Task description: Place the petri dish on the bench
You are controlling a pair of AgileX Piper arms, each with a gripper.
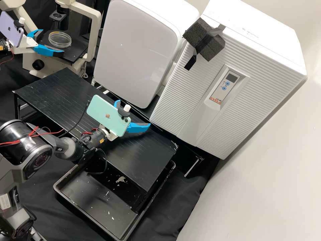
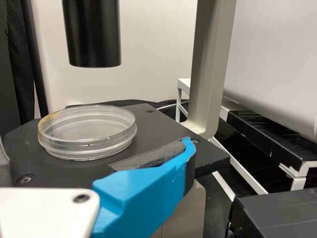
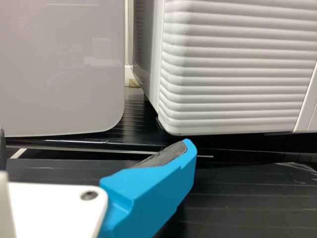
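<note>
My left gripper (image 1: 52, 41) stands open at the microscope, its blue fingers spread near the dish's close side. The clear round petri dish (image 1: 60, 39) lies flat on the black microscope stage. In the left wrist view the dish (image 2: 88, 131) rests between and beyond the spread fingers of the left gripper (image 2: 96, 148), with no grip visible. Over the black slatted bench (image 1: 50, 95), my right gripper (image 1: 134, 113) is open and empty. The right wrist view has the right gripper (image 3: 94, 143) facing the two white machines, with the dark bench (image 3: 247, 181) below.
The microscope's pale frame (image 1: 92, 33) rises beside the stage (image 2: 163, 124), and its black tube (image 2: 93, 32) hangs above. Behind the bench stand a rounded white machine (image 1: 137, 50) and a ribbed white unit (image 1: 187, 100). A black tray (image 1: 97, 204) sits below the bench's front.
</note>
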